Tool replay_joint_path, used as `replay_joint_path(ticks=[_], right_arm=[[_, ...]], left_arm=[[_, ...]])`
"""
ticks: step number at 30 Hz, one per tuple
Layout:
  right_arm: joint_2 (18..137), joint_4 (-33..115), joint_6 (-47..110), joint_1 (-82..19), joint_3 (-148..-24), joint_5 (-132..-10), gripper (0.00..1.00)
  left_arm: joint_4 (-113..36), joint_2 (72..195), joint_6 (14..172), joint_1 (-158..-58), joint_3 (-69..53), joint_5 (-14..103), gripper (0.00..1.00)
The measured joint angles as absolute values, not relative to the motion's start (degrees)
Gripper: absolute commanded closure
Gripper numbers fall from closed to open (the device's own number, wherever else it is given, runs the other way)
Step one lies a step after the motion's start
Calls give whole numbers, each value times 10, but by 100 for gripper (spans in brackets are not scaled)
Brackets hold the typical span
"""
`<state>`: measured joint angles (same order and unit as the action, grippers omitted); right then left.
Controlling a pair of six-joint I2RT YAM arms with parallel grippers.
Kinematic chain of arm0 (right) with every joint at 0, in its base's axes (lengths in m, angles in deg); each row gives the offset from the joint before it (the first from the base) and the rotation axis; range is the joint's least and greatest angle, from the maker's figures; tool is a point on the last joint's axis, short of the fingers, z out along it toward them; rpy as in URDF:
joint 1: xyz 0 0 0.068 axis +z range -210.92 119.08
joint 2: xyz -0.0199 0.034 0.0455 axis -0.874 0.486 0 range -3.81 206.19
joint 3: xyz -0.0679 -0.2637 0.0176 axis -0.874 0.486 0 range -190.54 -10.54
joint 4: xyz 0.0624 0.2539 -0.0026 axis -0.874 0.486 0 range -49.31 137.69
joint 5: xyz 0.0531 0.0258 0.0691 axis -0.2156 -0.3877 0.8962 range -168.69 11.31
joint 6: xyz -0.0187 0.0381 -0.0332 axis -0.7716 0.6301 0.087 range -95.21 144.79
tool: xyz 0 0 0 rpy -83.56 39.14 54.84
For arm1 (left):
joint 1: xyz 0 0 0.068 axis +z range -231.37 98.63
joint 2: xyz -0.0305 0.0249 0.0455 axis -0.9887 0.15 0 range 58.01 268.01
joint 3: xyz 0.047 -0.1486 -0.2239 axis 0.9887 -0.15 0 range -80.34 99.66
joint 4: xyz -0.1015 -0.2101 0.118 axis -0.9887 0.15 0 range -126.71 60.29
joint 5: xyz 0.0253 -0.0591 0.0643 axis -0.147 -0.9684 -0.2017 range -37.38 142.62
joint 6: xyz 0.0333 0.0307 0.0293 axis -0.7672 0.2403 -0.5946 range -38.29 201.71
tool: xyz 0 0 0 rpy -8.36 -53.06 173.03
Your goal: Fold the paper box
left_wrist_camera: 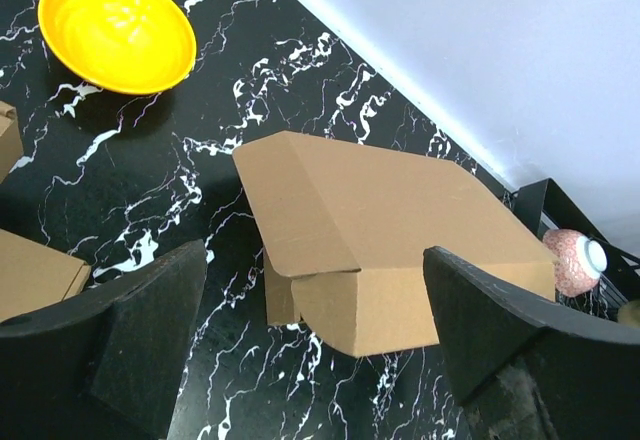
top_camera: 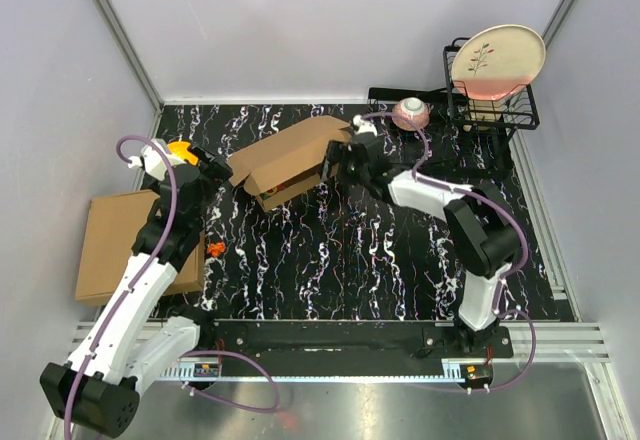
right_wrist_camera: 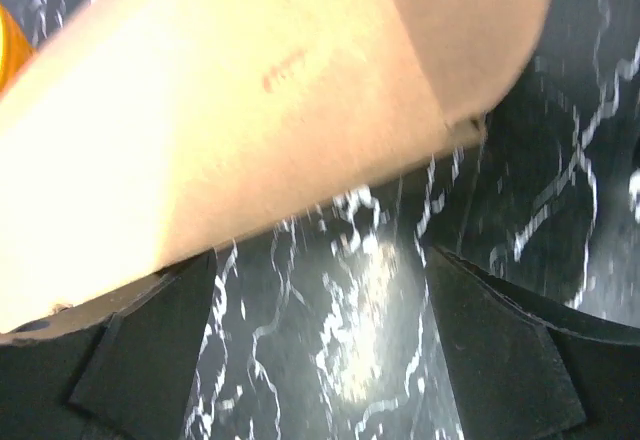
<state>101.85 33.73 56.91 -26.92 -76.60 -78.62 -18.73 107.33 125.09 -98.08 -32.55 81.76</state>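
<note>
The brown cardboard box (top_camera: 285, 160), only partly closed on the black marbled tabletop (top_camera: 350, 260), is being flanked by the left pincer (top_camera: 222, 172) and right pincer (top_camera: 335, 163), both spread open.

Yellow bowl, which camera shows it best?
The left wrist view: the yellow bowl sits whole and unobstructed. The top external view shows only part of it behind the left arm. The right wrist view catches just a yellow sliver at its left edge, probably the bowl.
</note>
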Motion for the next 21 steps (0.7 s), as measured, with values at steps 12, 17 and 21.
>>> replay_joint_path(ticks=[12,17,21], right_arm=[[1153,400,437,-270,-995,-887,2],[1208,421,399,-276,-1031,-903,3],[1249,439,382,-285,-1062,-909,2]], left_arm=[[-168,1054,1244,-981,-348,818,9],[-169,1055,1239,-981,-348,817,9],[-170,1061,1237,-981,-350,817,9]])
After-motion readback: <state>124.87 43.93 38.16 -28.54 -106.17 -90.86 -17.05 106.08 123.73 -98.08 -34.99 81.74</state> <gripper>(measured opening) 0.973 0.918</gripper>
